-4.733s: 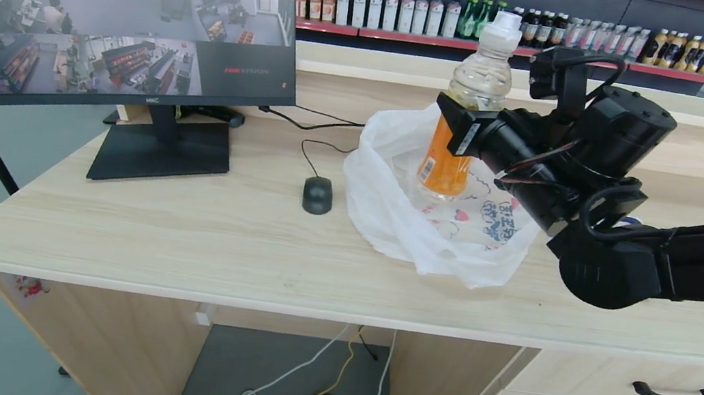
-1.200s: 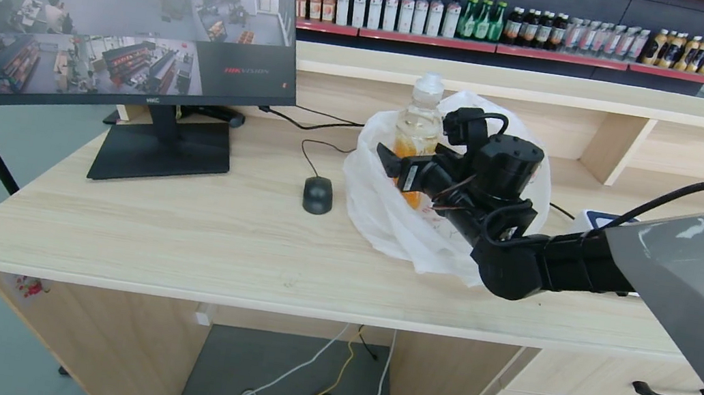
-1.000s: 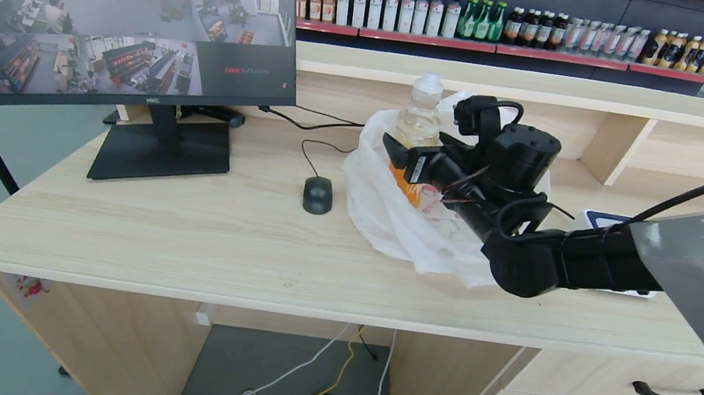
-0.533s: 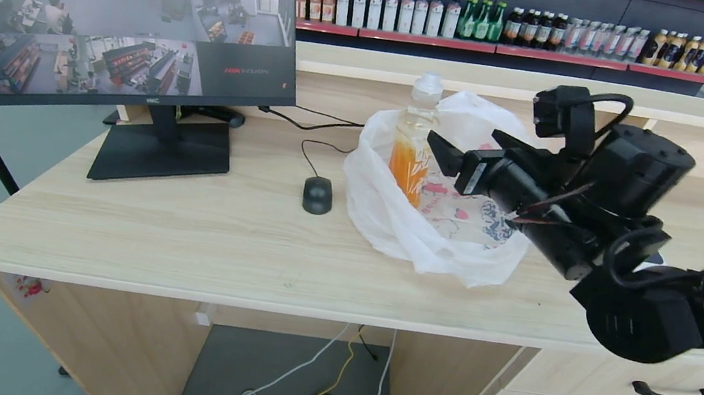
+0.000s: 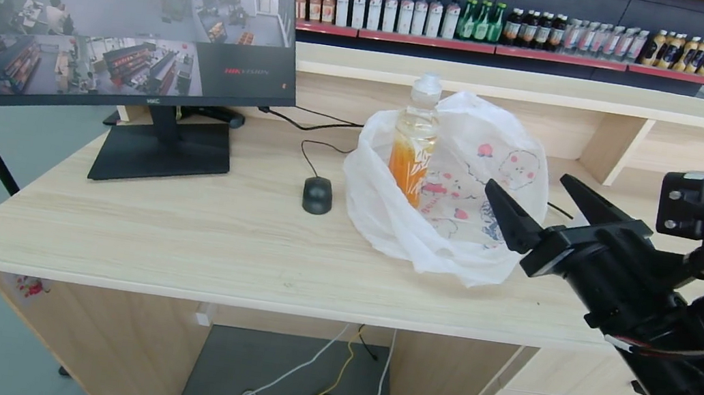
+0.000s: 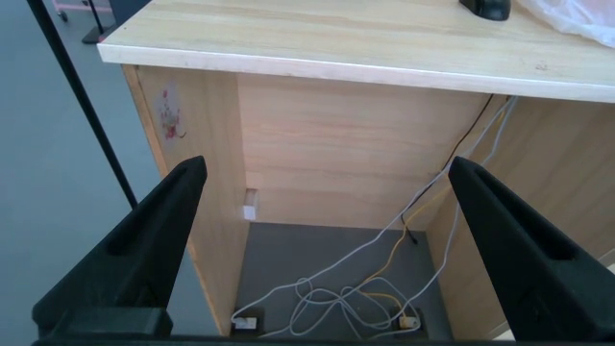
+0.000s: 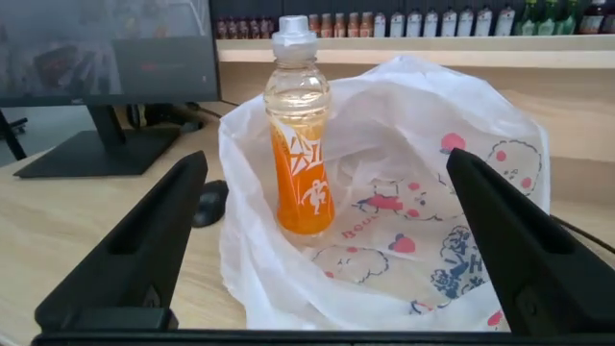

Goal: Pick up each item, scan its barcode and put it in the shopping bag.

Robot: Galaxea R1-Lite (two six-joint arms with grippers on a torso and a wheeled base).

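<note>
Bottle (image 5: 411,154) stands, seemingly inside shopping bag (image 5: 383,219); right pincer (image 5: 525,180) spread.

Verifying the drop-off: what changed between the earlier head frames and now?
The right hand lowered the bottle from above the shopping bag into it, let go, and pulled back toward the robot; it is now open and clear of the bag. The bottle stands upright inside. The bag, mouse and monitor stayed put.
</note>
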